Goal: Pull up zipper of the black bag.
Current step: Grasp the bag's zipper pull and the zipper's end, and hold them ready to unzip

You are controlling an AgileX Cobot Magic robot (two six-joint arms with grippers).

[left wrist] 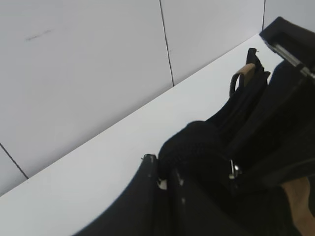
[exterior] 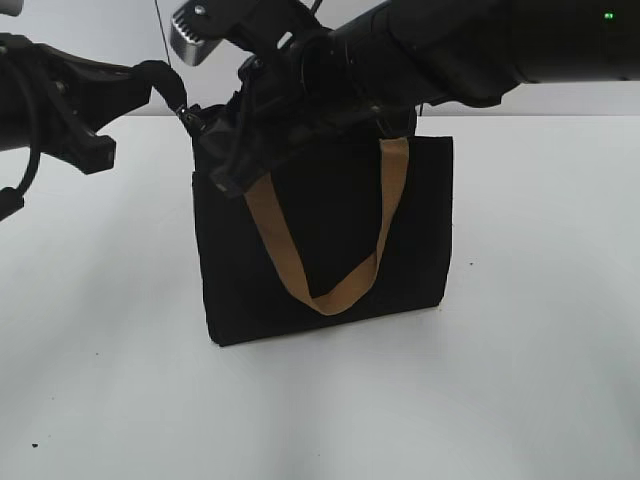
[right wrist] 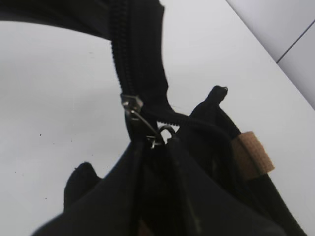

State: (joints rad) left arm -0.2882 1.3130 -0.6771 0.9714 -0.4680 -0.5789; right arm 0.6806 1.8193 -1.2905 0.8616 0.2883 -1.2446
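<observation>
The black bag (exterior: 330, 240) stands upright on the white table with a tan handle (exterior: 300, 270) hanging down its front. My left gripper (exterior: 128, 76) is shut on the black fabric end tab of the zipper (left wrist: 189, 145) at the bag's top left corner and holds it bent over. My right gripper (exterior: 210, 140) reaches across to the same corner and is part open around the silver zipper pull (right wrist: 158, 137). The slider (right wrist: 132, 103) sits just beyond my right jaws (right wrist: 157, 147). The closed black zipper line (right wrist: 120, 49) runs away from it.
The white table (exterior: 520, 380) surrounds the bag. A grey panelled wall (left wrist: 88, 59) stands behind the table. The bag's second tan handle (right wrist: 252, 155) shows beside my right jaws.
</observation>
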